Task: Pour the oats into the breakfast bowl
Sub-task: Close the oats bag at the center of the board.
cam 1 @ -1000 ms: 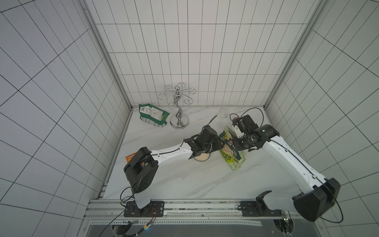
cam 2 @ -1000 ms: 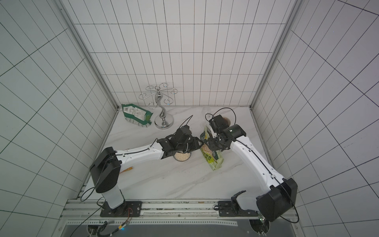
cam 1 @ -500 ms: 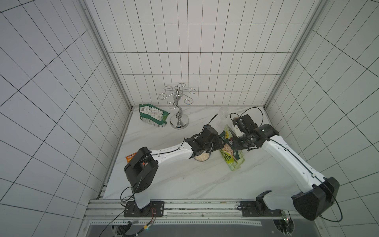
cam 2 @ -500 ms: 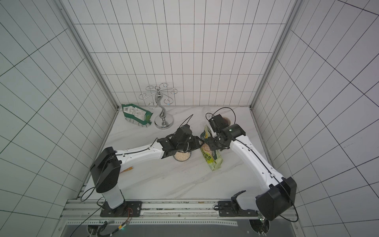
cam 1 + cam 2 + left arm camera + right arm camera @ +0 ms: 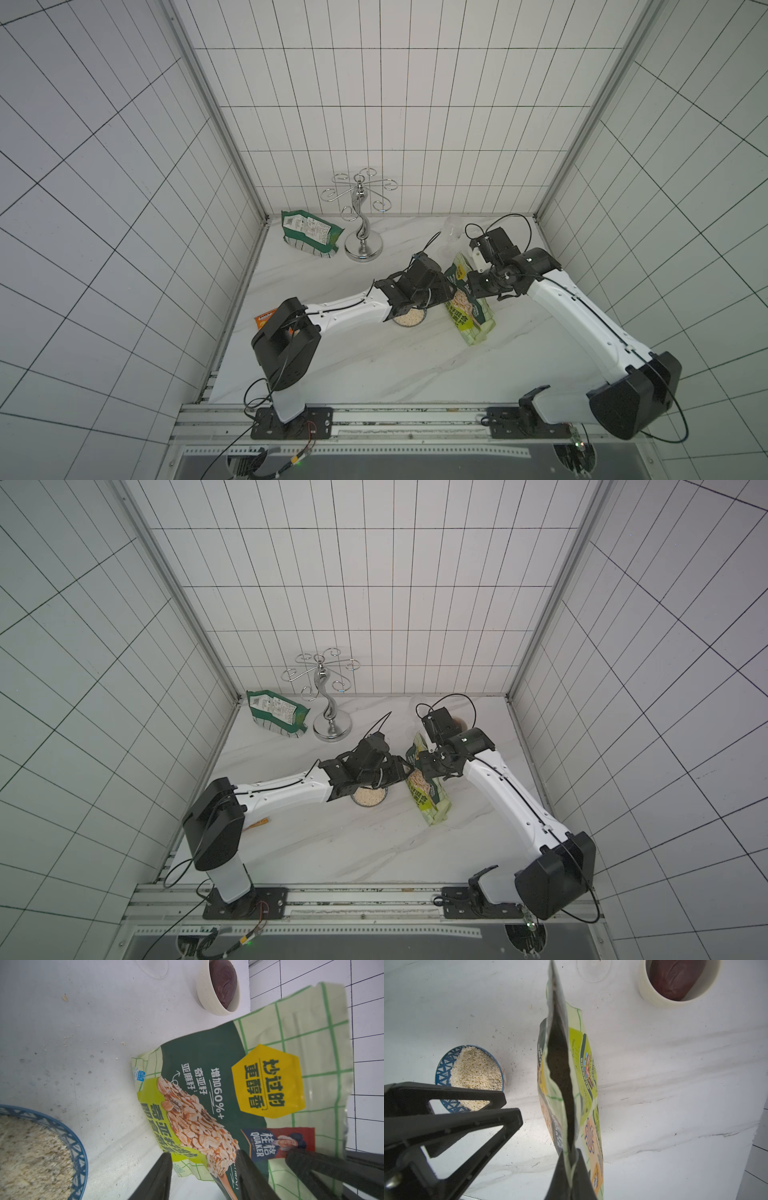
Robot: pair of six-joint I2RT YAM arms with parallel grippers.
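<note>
Right end effector (image 5: 569, 1164) clamps the pouch (image 5: 562, 1076) rim; breakfast bowl (image 5: 444, 1068) of oats (image 5: 475, 1070) sits beside.

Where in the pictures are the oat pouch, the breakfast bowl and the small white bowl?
oat pouch (image 5: 268, 1080): left wrist view, on its yellow hexagon label.
breakfast bowl (image 5: 444, 1068): right wrist view, on its blue patterned wall.
small white bowl (image 5: 204, 991): left wrist view, on its outer wall.

Pouch (image 5: 197, 1053) light-green checkered, dark-green panel; bowl (image 5: 444, 1068) blue-white triangles; oats (image 5: 475, 1068) beige.
</note>
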